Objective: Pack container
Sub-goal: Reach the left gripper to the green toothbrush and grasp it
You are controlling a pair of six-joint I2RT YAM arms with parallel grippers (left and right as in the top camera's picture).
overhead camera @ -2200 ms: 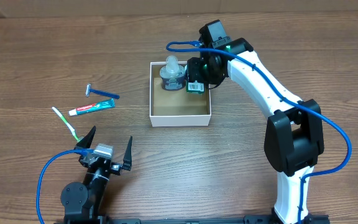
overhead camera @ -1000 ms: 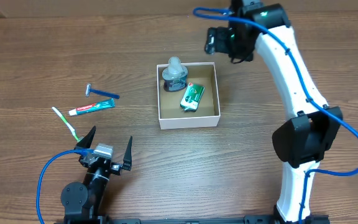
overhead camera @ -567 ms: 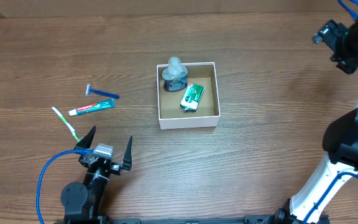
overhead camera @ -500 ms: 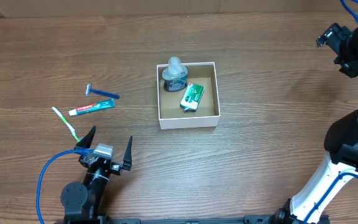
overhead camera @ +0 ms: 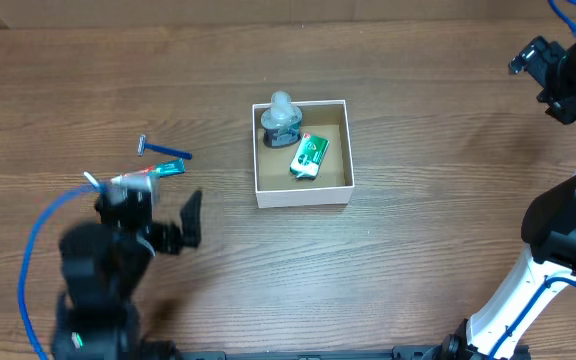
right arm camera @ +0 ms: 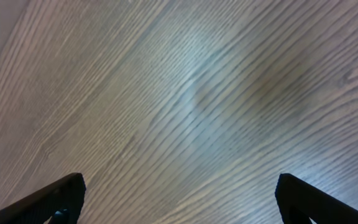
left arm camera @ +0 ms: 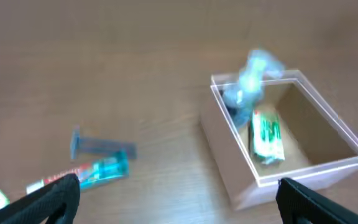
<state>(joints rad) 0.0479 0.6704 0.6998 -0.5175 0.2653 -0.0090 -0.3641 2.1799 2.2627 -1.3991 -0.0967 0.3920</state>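
The container (overhead camera: 303, 194), a shallow white box with a brown inside, sits mid-table and holds a clear grey bottle (overhead camera: 279, 118) and a green packet (overhead camera: 309, 155). Left of it lie a blue razor (overhead camera: 163, 150), a toothpaste tube (overhead camera: 158, 171) and a white-green toothbrush (overhead camera: 90, 180), which my left arm partly covers. My left gripper (overhead camera: 158, 222) is open and empty, raised near the toothpaste. Its wrist view shows the container (left arm camera: 224, 149), the packet (left arm camera: 266, 135), the razor (left arm camera: 98, 147) and the toothpaste (left arm camera: 101, 173), with the left gripper (left arm camera: 179, 200) above them. My right gripper (overhead camera: 553, 72) is open and empty at the far right.
The right wrist view shows only bare wood table between the open fingers of the right gripper (right arm camera: 179, 200). The right arm's base stands at the bottom edge, right of centre, and its blue cable is at the right edge (overhead camera: 558, 240). The left arm's blue cable (overhead camera: 30, 260) loops at the lower left.
My right arm left the green packet in the container and swung away to the far right. The container shifted slightly right. My left arm has just risen and moved up-left toward the toiletries.
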